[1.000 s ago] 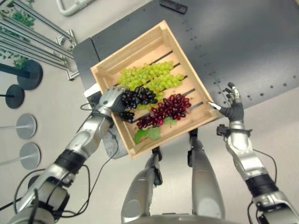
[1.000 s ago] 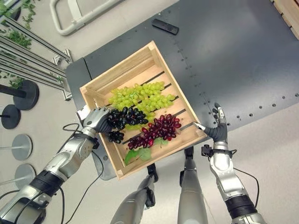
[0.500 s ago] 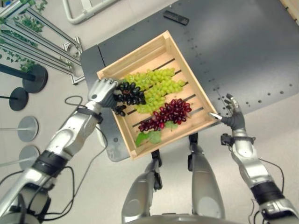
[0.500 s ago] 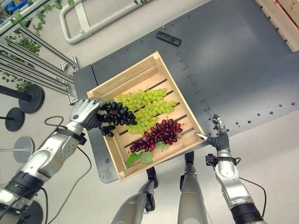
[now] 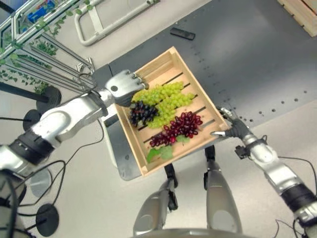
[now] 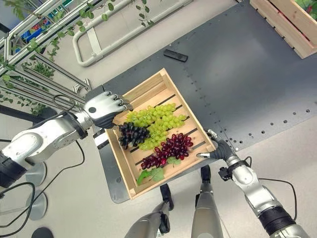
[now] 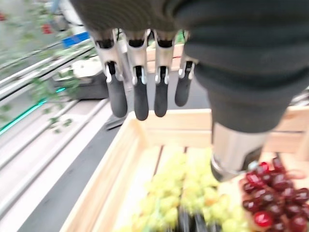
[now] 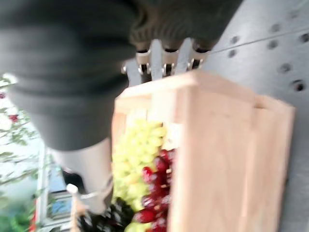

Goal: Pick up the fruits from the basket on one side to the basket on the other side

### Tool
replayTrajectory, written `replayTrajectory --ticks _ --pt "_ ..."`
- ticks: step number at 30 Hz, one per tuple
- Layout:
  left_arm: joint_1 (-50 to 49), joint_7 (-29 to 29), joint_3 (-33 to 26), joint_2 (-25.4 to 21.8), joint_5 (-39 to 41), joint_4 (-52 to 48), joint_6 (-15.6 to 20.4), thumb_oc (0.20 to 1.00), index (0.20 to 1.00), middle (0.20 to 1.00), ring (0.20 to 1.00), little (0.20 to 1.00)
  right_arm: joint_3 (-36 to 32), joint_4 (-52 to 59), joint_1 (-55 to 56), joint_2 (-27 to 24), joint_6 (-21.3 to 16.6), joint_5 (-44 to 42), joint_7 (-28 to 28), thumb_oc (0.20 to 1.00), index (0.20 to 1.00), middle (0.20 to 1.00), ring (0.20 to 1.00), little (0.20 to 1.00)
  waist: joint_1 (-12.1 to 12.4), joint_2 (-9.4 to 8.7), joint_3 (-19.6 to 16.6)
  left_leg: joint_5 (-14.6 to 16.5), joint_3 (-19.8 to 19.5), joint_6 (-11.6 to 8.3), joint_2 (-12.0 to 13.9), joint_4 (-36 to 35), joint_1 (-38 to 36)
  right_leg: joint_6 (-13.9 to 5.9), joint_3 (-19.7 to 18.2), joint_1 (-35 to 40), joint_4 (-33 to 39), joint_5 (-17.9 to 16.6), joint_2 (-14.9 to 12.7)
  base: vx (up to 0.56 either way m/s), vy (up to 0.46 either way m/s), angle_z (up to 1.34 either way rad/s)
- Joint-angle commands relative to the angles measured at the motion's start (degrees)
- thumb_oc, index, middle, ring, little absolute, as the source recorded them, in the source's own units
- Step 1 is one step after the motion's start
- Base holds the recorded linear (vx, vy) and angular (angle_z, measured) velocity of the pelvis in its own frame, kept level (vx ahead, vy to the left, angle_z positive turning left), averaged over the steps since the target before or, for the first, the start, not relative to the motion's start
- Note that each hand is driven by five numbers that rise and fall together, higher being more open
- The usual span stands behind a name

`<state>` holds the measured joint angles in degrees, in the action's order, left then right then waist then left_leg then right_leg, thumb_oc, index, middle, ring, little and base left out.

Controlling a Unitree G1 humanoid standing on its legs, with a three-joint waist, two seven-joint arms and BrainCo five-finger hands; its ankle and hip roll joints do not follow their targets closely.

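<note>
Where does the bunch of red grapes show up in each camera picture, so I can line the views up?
Left eye view: red grapes in the wooden crate, toward its near right corner.
Right eye view: same spot in the crate, lower middle.
Left wrist view: lower right corner.
Right wrist view: low middle, beside the crate's wall.
Shared landmark: the green grapes, which lie right next to them.

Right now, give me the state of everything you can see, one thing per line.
Left hand: half closed, raised over the crate's far corner, holding nothing.
Right hand: at the crate's near right corner, fingers hidden behind the wood.
Crate: upright on the dark platform.
Dark grapes: lying in the crate.
Green grapes: lying in the crate.
Red grapes: lying in the crate.
</note>
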<state>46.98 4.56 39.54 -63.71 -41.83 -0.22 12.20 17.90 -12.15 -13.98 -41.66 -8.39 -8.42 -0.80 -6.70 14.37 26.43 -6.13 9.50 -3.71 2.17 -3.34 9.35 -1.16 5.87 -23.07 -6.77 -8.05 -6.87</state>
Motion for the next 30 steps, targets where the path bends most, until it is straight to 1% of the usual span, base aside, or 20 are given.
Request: replayTrajectory --ticks 1,3,7,9,12,13,14,15,17,18,19,21,22,23,24,25,26,27,29,30 --pt "0.75 0.24 -1.17 0.39 -0.03 -0.76 0.41 0.200 0.200 0.200 0.200 0.200 3.17 7.79 -1.23 0.82 -3.92 -2.80 3.74 1.000 1.000 1.000 1.000 1.000 0.62 0.42 -3.28 4.36 -0.44 -0.11 -0.62 5.68 2.34 -5.46 -0.15 4.10 -1.75 6.19 -1.33 0.00 0.000 0.00" --pt "0.95 -0.44 -0.76 0.21 -0.13 -1.68 1.02 0.200 0.200 0.200 0.200 0.200 3.85 8.41 -1.20 0.84 -3.89 -3.94 5.00 1.000 1.000 1.000 1.000 1.000 0.63 0.48 -3.56 4.40 -0.53 -0.13 -0.60 5.73 2.29 -5.45 -0.14 4.08 -1.85 6.30 -1.24 0.00 0.000 0.00" --pt "3.95 -3.01 3.33 0.50 0.45 -2.82 3.14 0.200 0.200 0.200 0.200 0.200 6.60 7.05 -1.45 1.02 -2.20 -9.07 9.04 1.000 1.000 1.000 1.000 1.000 0.25 0.74 -4.06 4.40 -0.42 -0.18 -0.56 5.61 2.11 -5.48 -0.17 4.26 -1.65 6.27 -1.22 0.00 0.000 0.00" --pt "4.19 -3.01 3.54 0.54 0.50 -2.71 3.13 0.200 0.200 0.200 0.200 0.200 6.56 6.98 -1.49 1.06 -2.21 -9.11 9.07 1.000 1.000 1.000 1.000 1.000 0.31 0.72 -4.07 4.39 -0.43 -0.18 -0.56 5.59 2.11 -5.49 -0.16 4.27 -1.61 6.25 -1.22 0.00 0.000 0.00" --pt "2.07 -3.86 2.44 4.02 1.24 -0.76 1.78 0.200 0.200 0.200 0.200 0.200 5.88 7.13 -1.00 2.35 -2.42 -9.27 8.53 1.000 1.000 1.000 1.000 1.000 0.39 0.58 -4.30 4.10 -0.48 -0.17 -0.55 4.77 1.74 -5.50 -0.18 4.46 -1.14 6.10 -1.18 0.00 0.000 0.00" --pt "-0.32 -3.90 0.31 6.00 1.57 -0.02 1.08 0.555 0.555 0.555 0.555 0.555 4.88 7.53 0.05 2.71 -2.59 -9.40 8.16 1.000 1.000 1.000 1.000 1.000 0.32 0.53 -4.42 4.04 -0.35 -0.18 -0.48 4.72 1.70 -5.48 -0.17 4.51 -1.05 6.08 -1.20 0.00 0.000 0.00" --pt "-0.51 -3.93 0.14 6.04 1.54 -0.09 1.08 0.802 0.802 0.802 0.802 0.802 4.93 7.58 0.09 2.62 -2.57 -9.40 8.15 1.000 1.000 1.000 1.000 1.000 0.27 0.60 -4.45 4.04 -0.35 -0.18 -0.48 4.70 1.71 -5.48 -0.17 4.51 -1.04 6.07 -1.19 0.00 0.000 0.00" --pt "-4.72 -3.59 -4.61 10.32 3.21 2.00 -0.64 1.000 1.000 1.000 1.000 1.000 2.22 7.74 1.81 4.17 -2.83 -9.75 6.73 1.000 1.000 1.000 1.000 1.000 0.33 -0.06 -4.39 4.01 -0.49 -0.17 -0.38 4.68 1.75 -5.39 -0.11 4.63 -0.87 6.14 -1.13 -0.01 -0.023 -0.03" --pt "-8.59 -3.69 -8.31 13.67 5.53 4.12 -1.69 1.000 1.000 1.000 1.000 1.000 0.10 8.06 3.46 5.07 -2.82 -9.20 4.82 1.000 1.000 1.000 1.000 1.000 0.16 -0.73 -4.17 4.07 -0.61 -0.16 -0.32 4.89 1.98 -5.33 -0.18 4.43 -0.96 6.18 -0.98 -0.02 -0.037 -0.03" --pt "-8.64 -3.71 -8.37 13.67 5.53 4.10 -1.69 1.000 1.000 1.000 1.000 1.000 0.12 8.08 3.46 5.05 -2.81 -9.20 4.82 1.000 1.000 1.000 1.000 1.000 0.15 -0.71 -4.23 4.02 -0.61 -0.16 -0.32 4.87 2.05 -5.32 -0.18 4.37 -0.91 6.12 -0.98 -0.04 -0.068 0.01" --pt "-10.27 -1.64 -10.48 16.72 5.25 8.10 -3.60 1.000 1.000 1.000 1.000 1.000 -1.95 8.52 5.22 6.27 -2.94 -8.95 2.52 1.000 1.000 1.000 1.000 1.000 -0.18 -2.02 -3.69 3.86 -0.63 -0.18 -0.26 5.08 2.64 -5.18 -0.19 3.97 -0.76 5.89 -0.88 -0.04 -0.069 0.01" --pt "-11.25 -2.53 -11.03 18.42 7.30 9.28 -3.87 1.000 1.000 1.000 1.000 1.000 -4.37 8.97 6.89 6.97 -2.66 -9.23 1.62 1.000 1.000 1.000 1.000 1.000 -0.30 -2.98 -3.20 3.79 -0.57 -0.18 -0.23 5.25 3.26 -5.14 0.00 3.61 -0.59 5.70 -0.70 -0.03 -0.058 0.00" --pt "-11.26 -2.54 -11.03 18.43 7.31 9.27 -3.87 1.000 1.000 1.000 1.000 1.000 -4.39 9.00 6.93 6.96 -2.64 -9.22 1.63 1.000 1.000 1.000 1.000 1.000 -0.28 -2.97 -3.22 3.80 -0.56 -0.18 -0.22 5.26 3.28 -5.14 0.00 3.59 -0.60 5.70 -0.70 -0.02 -0.027 0.08" --pt "-14.04 -2.63 -13.80 21.50 10.99 11.24 -5.15 1.000 1.000 1.000 1.000 1.000 -7.70 9.46 8.68 8.04 -3.00 -9.40 -0.17 1.000 1.000 1.000 1.000 1.000 -0.31 -3.81 -2.42 3.73 -0.66 -0.12 -0.08 5.71 4.15 -5.00 0.23 3.09 -0.77 5.59 -0.55 -0.01 -0.009 0.09" --pt "-14.86 -3.09 -14.52 22.69 12.61 12.29 -5.85 1.000 1.000 1.000 1.000 1.000 -8.97 9.34 9.01 8.44 -3.05 -9.33 -0.93 1.000 1.000 1.000 1.000 1.000 -0.37 -4.11 -2.15 3.73 -0.65 -0.05 -0.03 5.89 4.46 -4.91 0.28 2.85 -0.87 5.53 -0.43 -0.02 -0.013 0.04" --pt "-15.42 -3.01 -15.08 24.97 13.74 14.19 -6.89 1.000 1.000 1.000 1.000 1.000 -9.97 8.93 9.35 9.00 -3.01 -9.11 -1.83 1.000 1.000 1.000 1.000 1.000 -0.41 -4.30 -1.71 3.91 -0.63 0.06 0.12 6.27 4.81 -4.80 0.39 2.52 -1.22 5.59 -0.30 0.00 0.000 -0.03" --pt "-15.40 -3.00 -15.07 24.98 13.73 14.21 -6.89 1.000 1.000 1.000 1.000 1.000 -9.98 8.93 9.35 9.00 -3.01 -9.11 -1.83 1.000 1.000 1.000 1.000 1.000 -0.40 -4.28 -1.77 3.87 -0.64 0.06 0.12 6.25 4.88 -4.80 0.39 2.47 -1.17 5.54 -0.30 -0.02 -0.003 -0.04" --pt "-15.05 -2.36 -14.74 28.10 13.51 16.31 -8.05 1.000 1.000 1.000 1.000 1.000 -11.40 7.99 9.25 9.63 -3.31 -8.74 -3.64 1.000 1.000 1.000 1.000 1.000 -0.83 -4.66 -0.76 4.04 -0.60 0.21 0.22 6.85 5.79 -4.61 0.36 1.53 -1.63 5.51 -0.09 -0.03 0.013 -0.04" --pt "-14.38 -2.19 -14.27 31.34 13.55 18.95 -9.23 1.000 1.000 1.000 1.000 1.000 -12.90 7.57 8.73 10.10 -3.58 -8.26 -5.84 1.000 1.000 1.000 1.000 1.000 -1.25 -4.95 0.22 4.19 -0.40 0.29 0.15 7.37 6.81 -4.45 0.27 0.27 -2.22 5.49 -0.05 -0.02 0.011 -0.01" --pt "-14.34 -2.17 -14.24 31.37 13.55 18.98 -9.22 1.000 1.000 1.000 1.000 1.000 -12.92 7.58 8.74 10.10 -3.58 -8.26 -5.85 1.000 1.000 1.000 1.000 1.000 -1.23 -4.93 0.18 4.21 -0.40 0.29 0.15 7.41 6.87 -4.45 0.26 0.21 -2.25 5.50 -0.05 -0.01 0.027 0.04"
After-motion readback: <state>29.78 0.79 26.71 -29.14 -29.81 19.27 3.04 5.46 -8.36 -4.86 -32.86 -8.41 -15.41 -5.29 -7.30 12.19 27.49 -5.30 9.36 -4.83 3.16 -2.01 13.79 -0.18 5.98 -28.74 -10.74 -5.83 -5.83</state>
